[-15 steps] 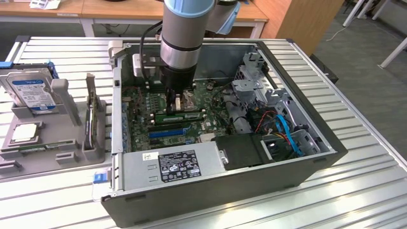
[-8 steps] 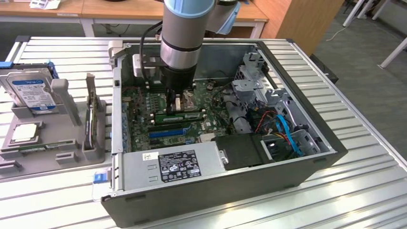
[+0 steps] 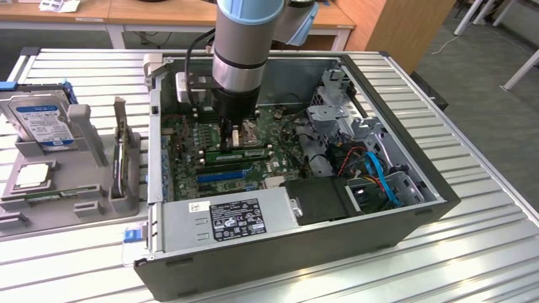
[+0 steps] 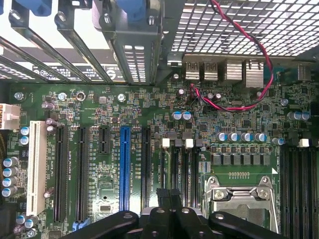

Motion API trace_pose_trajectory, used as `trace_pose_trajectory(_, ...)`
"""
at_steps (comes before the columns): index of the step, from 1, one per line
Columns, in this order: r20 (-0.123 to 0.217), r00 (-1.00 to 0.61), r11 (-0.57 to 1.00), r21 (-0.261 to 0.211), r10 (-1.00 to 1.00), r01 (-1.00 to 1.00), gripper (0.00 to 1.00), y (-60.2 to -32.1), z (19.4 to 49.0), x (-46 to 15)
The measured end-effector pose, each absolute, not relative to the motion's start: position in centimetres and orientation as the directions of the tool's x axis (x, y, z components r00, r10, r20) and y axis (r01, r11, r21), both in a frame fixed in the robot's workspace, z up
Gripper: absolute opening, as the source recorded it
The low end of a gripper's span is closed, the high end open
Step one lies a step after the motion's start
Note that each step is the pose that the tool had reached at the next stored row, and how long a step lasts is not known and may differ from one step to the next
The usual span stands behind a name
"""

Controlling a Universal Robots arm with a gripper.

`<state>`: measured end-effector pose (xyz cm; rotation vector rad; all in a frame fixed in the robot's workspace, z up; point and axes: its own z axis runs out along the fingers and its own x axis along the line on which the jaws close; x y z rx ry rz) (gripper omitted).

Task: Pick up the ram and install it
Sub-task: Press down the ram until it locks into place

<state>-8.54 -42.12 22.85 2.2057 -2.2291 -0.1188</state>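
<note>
Closest to the wrist lens: black claw (image 4: 169, 193), fingertips pressed together with nothing visibly clamped between them, poised low over the motherboard (image 4: 99, 107) in line with the memory slots (image 4: 175, 164). Seen from the exterior view, lowered deep into the open computer case (image 3: 421, 208) at centre frame, with a green stick, judged to be the ram (image 3: 240, 153), lying along a slot just below the claw. Judged well along: ram out of the claw's grip and already at the board. Full seating and latch closure impossible to confirm, so perhaps a final press left. Counted: one arm, one claw, one case on the slatted tabletop (image 3: 497, 240). On the grey tray (image 3: 17, 224) at the exterior view's left: one hard drive (image 3: 42, 120), one square processor chip (image 3: 32, 175), one upright card (image 3: 125, 158) and one further green stick (image 3: 50, 192) lying flat. On the board up close: one blue slot (image 4: 124, 169), one white slot (image 4: 36, 167) and three white latch tabs (image 4: 166, 143).
</note>
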Motion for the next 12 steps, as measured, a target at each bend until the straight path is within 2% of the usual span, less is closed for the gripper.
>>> trace_pose_trajectory(12,-0.051,-0.012,0.009,0.056,-0.999,-0.998,0.1,-42.12,22.63,-8.55)
